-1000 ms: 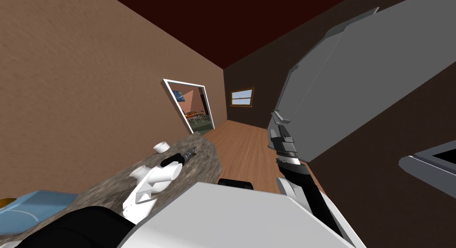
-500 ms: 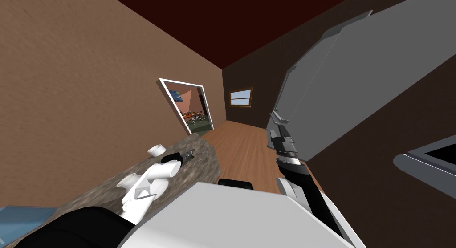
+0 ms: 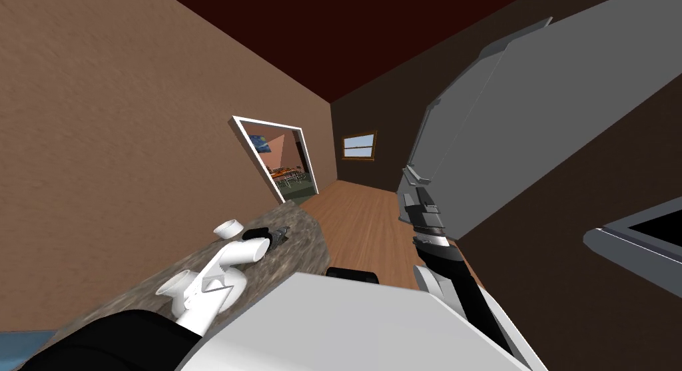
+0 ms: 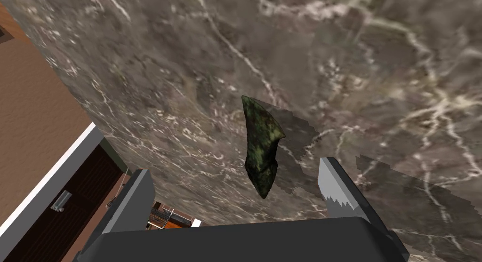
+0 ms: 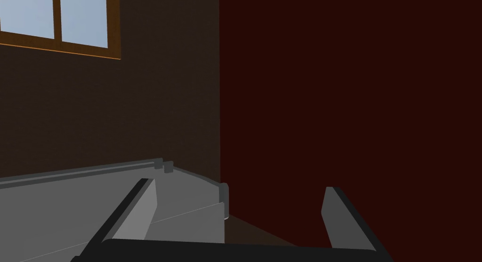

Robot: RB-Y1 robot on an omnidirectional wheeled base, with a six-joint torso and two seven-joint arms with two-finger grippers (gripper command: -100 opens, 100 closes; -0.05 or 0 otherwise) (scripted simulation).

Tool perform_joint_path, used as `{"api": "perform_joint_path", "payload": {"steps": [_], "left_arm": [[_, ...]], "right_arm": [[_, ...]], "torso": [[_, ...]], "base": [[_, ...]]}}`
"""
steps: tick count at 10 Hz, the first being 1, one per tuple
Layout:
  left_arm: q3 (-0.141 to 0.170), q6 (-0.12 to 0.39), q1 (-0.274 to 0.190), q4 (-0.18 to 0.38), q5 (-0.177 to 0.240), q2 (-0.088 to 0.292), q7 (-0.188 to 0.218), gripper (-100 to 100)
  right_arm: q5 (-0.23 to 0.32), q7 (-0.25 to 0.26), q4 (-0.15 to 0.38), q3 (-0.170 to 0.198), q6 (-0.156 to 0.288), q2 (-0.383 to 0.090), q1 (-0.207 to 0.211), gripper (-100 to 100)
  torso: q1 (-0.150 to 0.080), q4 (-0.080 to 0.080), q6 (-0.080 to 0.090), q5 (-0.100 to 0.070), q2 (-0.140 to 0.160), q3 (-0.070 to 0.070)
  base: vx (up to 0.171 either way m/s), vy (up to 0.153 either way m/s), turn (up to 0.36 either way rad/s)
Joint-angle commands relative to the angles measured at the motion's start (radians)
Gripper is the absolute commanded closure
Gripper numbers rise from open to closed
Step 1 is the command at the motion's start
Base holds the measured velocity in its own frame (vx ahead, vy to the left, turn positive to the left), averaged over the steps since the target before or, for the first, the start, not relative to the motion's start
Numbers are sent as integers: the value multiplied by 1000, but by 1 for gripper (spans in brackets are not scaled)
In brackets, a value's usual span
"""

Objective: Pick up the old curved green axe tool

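Note:
The axe tool (image 4: 261, 146) is a small, curved, mottled dark green piece lying flat on the grey-brown marbled counter (image 4: 353, 61). My left gripper (image 4: 235, 172) hangs open above it, and the tool lies between and just beyond the two fingers without touching them. The head view has that left gripper (image 3: 280, 234) over the counter (image 3: 300, 254) near its far end. My right gripper (image 3: 414, 180) is raised beside the grey cabinet, and its fingers (image 5: 146, 202) stand open on nothing.
A white cup (image 3: 228, 228) and a white bowl (image 3: 174, 285) stand on the counter beside my left arm. A tall grey cabinet (image 3: 519, 120) is at the right. Wooden floor (image 3: 363, 220) runs to a white-framed doorway (image 3: 283, 164).
The whole head view has shifted, so the counter, cup and bowl slid toward the lower left and a blue thing slid mostly out of the corner. My left gripper stays over the counter's far end.

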Motion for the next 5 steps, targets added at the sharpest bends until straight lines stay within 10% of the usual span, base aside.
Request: {"api": "perform_joint_path", "payload": {"steps": [1, 5], "left_arm": [[12, 50, -11, 14, 18, 20, -12, -100], [29, 159, -29, 36, 45, 50, -30, -100]], "right_arm": [[0, 0, 0, 0, 0, 0, 0, 0], [0, 0, 0, 0, 0, 0, 0, 0]], "torso": [[0, 0, 0, 0, 0, 0], [0, 0, 0, 0, 0, 0]], "base": [[38, 15, -47], [35, 15, -36]]}}
